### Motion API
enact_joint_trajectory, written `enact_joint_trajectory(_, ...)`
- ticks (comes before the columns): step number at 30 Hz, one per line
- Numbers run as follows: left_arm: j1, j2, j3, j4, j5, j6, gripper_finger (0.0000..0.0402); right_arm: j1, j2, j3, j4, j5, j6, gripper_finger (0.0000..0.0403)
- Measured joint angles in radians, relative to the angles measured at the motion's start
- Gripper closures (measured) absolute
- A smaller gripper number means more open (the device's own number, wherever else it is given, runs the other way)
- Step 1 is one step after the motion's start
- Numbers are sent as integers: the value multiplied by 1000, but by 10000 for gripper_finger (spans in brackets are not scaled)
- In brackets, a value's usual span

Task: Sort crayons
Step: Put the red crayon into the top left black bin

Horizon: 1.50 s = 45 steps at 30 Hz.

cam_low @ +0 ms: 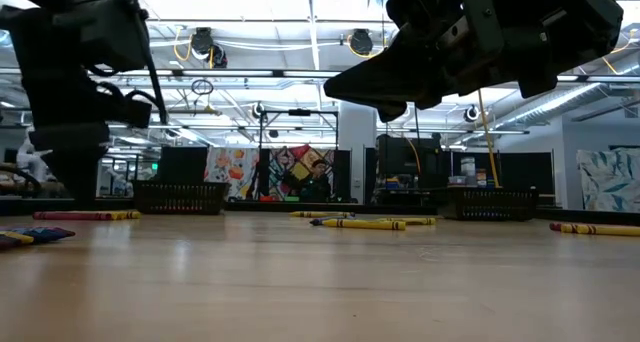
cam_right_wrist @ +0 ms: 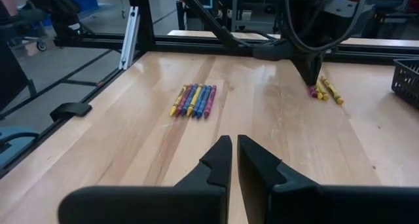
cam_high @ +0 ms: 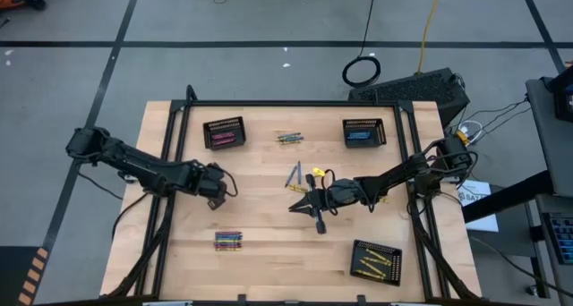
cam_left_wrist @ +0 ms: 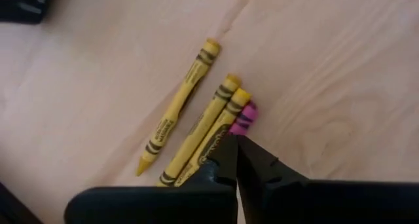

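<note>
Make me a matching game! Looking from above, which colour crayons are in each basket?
Baskets:
1. top-left basket
2. top-right basket
3. bottom-right basket

Inside:
a. yellow crayons
b. pink crayons
c. blue crayons

Pairs: 1-b, 2-c, 3-a

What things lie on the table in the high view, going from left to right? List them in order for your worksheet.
Pink-filled basket → left end effector → mixed crayon row → loose crayons at the far edge → right end effector → blue-filled basket → yellow-filled basket.
</note>
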Motion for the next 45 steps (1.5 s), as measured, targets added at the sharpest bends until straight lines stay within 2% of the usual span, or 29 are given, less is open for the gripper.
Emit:
enact_joint_trajectory(8,-16,0,-26,30,-17,-1,398,0,0,0,0,0,0,392)
enact_joint_trajectory(19,-92,1,56,39,8,5,398,0,0,0,0,0,0,392)
enact_joint_trajectory(25,-166,1,66,44,219,-3,394,0,0,0,0,0,0,392)
enact_joint_trajectory(28,-199,1,66,45,231,-4,373,0,0,0,0,5,-2,392)
enact_joint_trajectory(32,-224,1,66,54,224,-22,318,0,0,0,0,5,-2,392)
enact_joint_trajectory(38,-233,1,66,28,128,56,233,0,0,0,0,5,-3,392)
enact_joint_trajectory(41,-240,1,66,32,88,88,221,0,0,0,0,5,-3,392)
enact_joint_trajectory(45,-269,1,61,37,19,134,228,0,0,0,-2,5,-1,392)
